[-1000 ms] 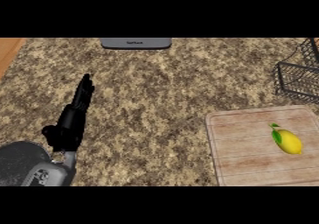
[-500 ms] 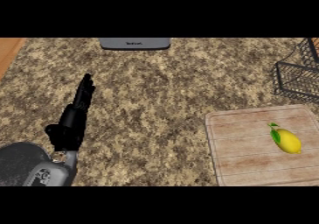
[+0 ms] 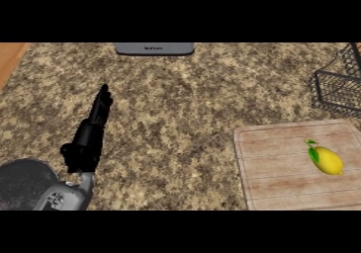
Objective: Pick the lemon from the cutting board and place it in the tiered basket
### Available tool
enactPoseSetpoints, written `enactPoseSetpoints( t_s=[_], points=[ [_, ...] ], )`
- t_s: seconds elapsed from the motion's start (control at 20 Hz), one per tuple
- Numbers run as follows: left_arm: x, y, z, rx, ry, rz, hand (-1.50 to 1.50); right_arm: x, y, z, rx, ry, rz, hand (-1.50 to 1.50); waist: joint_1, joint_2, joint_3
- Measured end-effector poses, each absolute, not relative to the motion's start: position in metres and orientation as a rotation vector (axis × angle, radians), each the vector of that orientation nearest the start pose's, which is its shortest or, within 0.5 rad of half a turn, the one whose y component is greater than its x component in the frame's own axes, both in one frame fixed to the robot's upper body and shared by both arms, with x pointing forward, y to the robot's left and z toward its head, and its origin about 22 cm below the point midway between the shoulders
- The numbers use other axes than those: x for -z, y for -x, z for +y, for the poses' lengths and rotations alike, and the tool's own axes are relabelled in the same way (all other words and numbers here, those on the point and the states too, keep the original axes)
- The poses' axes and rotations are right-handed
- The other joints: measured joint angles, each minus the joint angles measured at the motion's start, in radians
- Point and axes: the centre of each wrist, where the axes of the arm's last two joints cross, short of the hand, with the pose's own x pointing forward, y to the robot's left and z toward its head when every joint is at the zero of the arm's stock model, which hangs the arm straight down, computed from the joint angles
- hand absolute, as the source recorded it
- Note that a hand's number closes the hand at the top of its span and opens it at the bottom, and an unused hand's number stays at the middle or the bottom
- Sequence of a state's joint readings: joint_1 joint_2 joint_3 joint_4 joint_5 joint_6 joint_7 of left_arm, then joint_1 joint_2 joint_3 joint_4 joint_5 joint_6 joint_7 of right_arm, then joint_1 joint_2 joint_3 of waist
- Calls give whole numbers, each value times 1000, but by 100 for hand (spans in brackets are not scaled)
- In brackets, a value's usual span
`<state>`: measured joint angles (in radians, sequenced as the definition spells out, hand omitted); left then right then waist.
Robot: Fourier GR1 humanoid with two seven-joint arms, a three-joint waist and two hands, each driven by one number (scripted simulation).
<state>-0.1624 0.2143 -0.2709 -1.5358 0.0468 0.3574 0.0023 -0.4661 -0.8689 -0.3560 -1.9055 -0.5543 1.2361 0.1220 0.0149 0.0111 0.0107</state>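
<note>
Your left hand rests with fingers straight, holding nothing, far left of the lemon on the cutting board. Your right hand isn't visible; bring it over the lemon, then to the tiered basket.

Bare surface lies wide between the left hand and the cutting board; the wire basket stands just beyond the board.
</note>
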Motion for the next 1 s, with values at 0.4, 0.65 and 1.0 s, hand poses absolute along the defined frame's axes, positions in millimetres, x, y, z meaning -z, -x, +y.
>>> enactPoseSetpoints(
  t_s=[0.4,0.65,1.0],
  points=[
    [-31,-272,197,115,-167,-1677,0,-323,-218,-329,-1827,-63,-1649,-150,7,3,0],
    [-30,-273,197,123,-172,-1682,0,-317,-208,-320,-1876,6,-1600,-150,12,5,1],
    [-31,-275,193,125,-158,-1684,0,-318,-198,-314,-1907,120,-1595,-150,20,7,2]
  ],
)
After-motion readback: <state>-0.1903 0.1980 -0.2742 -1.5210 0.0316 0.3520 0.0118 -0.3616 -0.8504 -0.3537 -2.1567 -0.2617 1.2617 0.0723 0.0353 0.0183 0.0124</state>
